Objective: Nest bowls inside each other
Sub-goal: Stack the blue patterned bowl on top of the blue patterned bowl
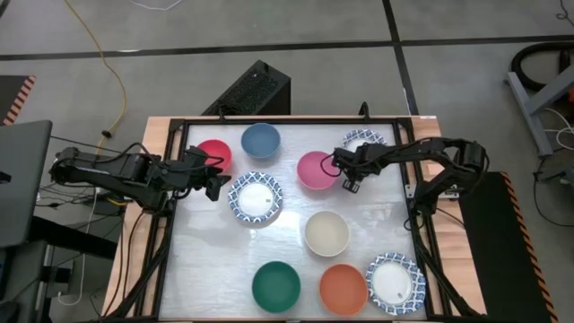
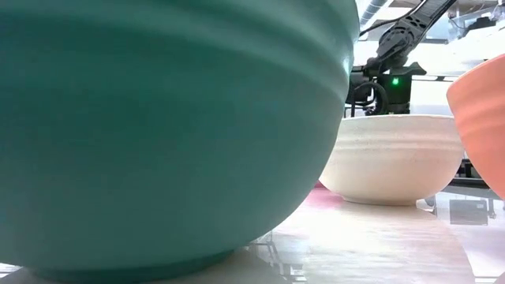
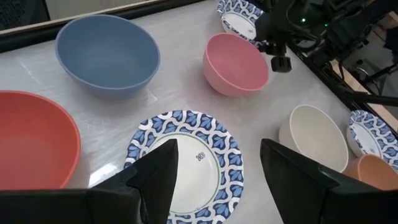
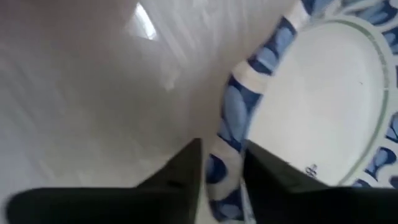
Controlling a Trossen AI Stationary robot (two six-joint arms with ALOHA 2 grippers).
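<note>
Several bowls stand apart on their bases on the table: red [image 1: 213,154], blue [image 1: 260,140], pink [image 1: 317,170], cream [image 1: 326,233], green [image 1: 275,287], orange [image 1: 343,289]. Three plates are white with blue-patterned rims [image 1: 255,197], [image 1: 395,281], [image 1: 366,137]. My right gripper [image 4: 224,171] reaches in from the right, between the pink bowl and the far patterned plate [image 4: 323,93], and is closing on that plate's rim. My left gripper [image 3: 217,180] hangs open above the left edge of the middle patterned plate [image 3: 186,162], touching nothing. My right gripper is closing on the blue-patterned rim [image 4: 225,149] of the far white plate, one finger [image 4: 267,177] inside the rim and one [image 4: 183,174] outside. The fingers slant steeply down onto the rim from above. In the high view the arm covers the place of contact.
A black frame [image 1: 269,119] borders the table. In the low view the green bowl [image 2: 158,126] fills the near left, with the cream bowl [image 2: 394,158] beyond it and the orange bowl [image 2: 481,118] at the right edge. There is bare tabletop [image 1: 215,260] at the near left.
</note>
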